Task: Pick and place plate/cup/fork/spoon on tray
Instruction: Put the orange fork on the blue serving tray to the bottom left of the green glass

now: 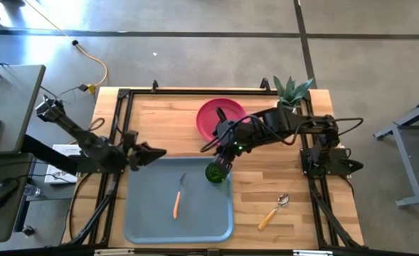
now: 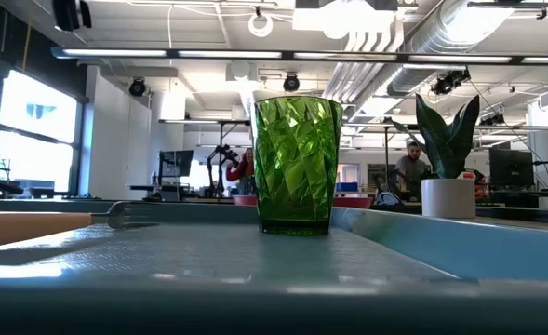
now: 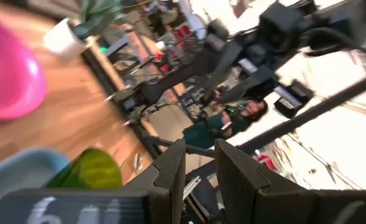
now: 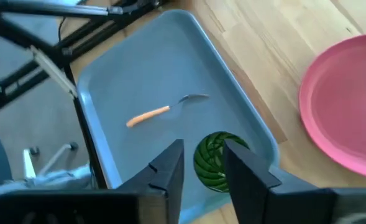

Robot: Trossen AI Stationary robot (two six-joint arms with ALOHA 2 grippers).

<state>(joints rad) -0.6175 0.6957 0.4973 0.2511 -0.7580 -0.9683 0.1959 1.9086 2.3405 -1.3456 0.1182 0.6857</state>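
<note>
The green cup [image 1: 216,173] [image 2: 297,166] stands upright on its base in the far right corner of the grey-blue tray [image 1: 145,213]. The fork [image 1: 178,199] [image 4: 164,111] lies flat in the middle of the tray. The pink plate [image 1: 220,117] rests on the wood beyond the tray, and the spoon [image 1: 273,212] lies on the table to the tray's right. My right gripper [image 1: 222,165] [image 4: 206,167] hangs part open high above the cup, clear of it. My left gripper [image 1: 159,152] [image 3: 200,168] points level over the tray's far left corner, its fingers a little apart and holding nothing.
A white pot with a green plant [image 1: 291,96] [image 2: 448,197] stands at the table's far right corner. A black frame runs around the tabletop. There is bare wood between the tray and the spoon. People show in the room beyond the table.
</note>
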